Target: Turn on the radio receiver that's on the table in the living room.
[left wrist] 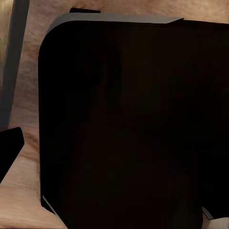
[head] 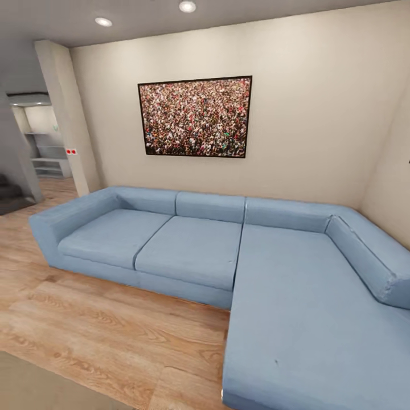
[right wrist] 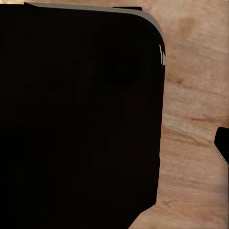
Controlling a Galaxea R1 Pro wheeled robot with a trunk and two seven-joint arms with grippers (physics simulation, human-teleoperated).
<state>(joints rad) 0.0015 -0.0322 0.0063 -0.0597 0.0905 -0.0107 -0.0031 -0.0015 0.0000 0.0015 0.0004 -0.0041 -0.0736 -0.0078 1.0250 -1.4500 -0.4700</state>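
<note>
The radio receiver is out of view. In the left wrist view a large black rounded body of the robot point(left wrist: 133, 124) stands over the wooden floor point(left wrist: 24, 200), with a black sliver point(left wrist: 9, 148) at the frame's edge. The right wrist view has the same black body point(right wrist: 76, 114) over the floor point(right wrist: 191, 143) and a small dark piece point(right wrist: 222, 143) at the edge. Neither wrist view lets me tell how the fingers stand.
A long light-blue corner sofa point(head: 193, 250) runs along the beige wall, its chaise reaching toward me on the right. A framed crowd picture point(head: 195, 117) hangs above it. Wooden floor point(head: 102, 324) lies in front, a beige coffee table corner point(head: 40, 387) near me, a hallway opening point(head: 34, 165) far left.
</note>
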